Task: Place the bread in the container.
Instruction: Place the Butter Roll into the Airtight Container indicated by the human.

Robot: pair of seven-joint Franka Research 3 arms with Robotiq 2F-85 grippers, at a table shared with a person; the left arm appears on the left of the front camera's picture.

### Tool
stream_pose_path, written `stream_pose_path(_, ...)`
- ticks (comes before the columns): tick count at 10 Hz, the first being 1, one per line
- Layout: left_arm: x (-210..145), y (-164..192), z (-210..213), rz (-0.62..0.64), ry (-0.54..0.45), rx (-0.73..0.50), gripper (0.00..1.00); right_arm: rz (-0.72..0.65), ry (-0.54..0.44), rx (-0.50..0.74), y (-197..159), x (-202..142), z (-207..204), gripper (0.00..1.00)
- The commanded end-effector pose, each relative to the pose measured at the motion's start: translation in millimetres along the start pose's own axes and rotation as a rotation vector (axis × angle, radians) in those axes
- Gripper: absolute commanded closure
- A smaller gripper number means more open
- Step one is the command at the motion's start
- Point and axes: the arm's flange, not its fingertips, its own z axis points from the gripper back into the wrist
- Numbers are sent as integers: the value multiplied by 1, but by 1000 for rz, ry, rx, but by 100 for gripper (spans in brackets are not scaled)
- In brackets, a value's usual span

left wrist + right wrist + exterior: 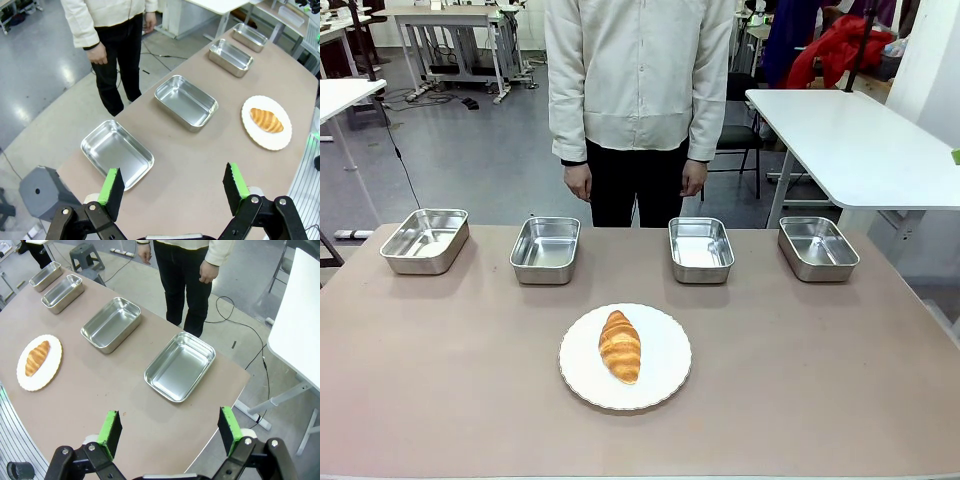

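Glossy grey floor [470, 160] catching overhead light; white worktable [850, 140] at right, another worktable [340, 95] at far left; black chair [738, 138] beside the former; black cable [400, 160] trailing over the floor; grey stool [87, 257] standing apart; red cloth [830, 50] heaped behind.

At the lower edge of the left wrist view, the left fingers [111, 189] were black jointed links faced with bright green pads, with round silver screws at the pivots. The right fingers [109, 431], along the bottom of the right wrist view, looked alike: black links, green pads, silver screws. At top centre of the front view, the person [640, 70] wore a cream button-front overshirt with dark cuffs under its sleeves, and black trousers.
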Motion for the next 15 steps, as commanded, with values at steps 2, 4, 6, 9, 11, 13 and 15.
stream_pose_path(2,-1,-1,3,-12,-16,-13,0,3,-24,8,-1,0,-1,0)
stream_pose_path(4,-1,-1,3,-12,-16,-13,0,3,-24,8,-1,0,-1,0)
stream_pose_path(6,-1,-1,3,-12,-16,-13,0,3,-24,8,-1,0,-1,0)
stream_pose_path(9,-1,-1,3,-12,-16,-13,0,3,-24,8,-1,0,-1,0)
stream_pose_path(11,-1,-1,3,-12,-16,-13,0,3,-24,8,-1,0,-1,0)
stream_pose_path(13,-1,-1,3,-12,-16,-13,0,3,-24,8,-1,0,-1,0)
stream_pose_path(15,-1,-1,3,-12,-16,-13,0,3,-24,8,-1,0,-1,0)
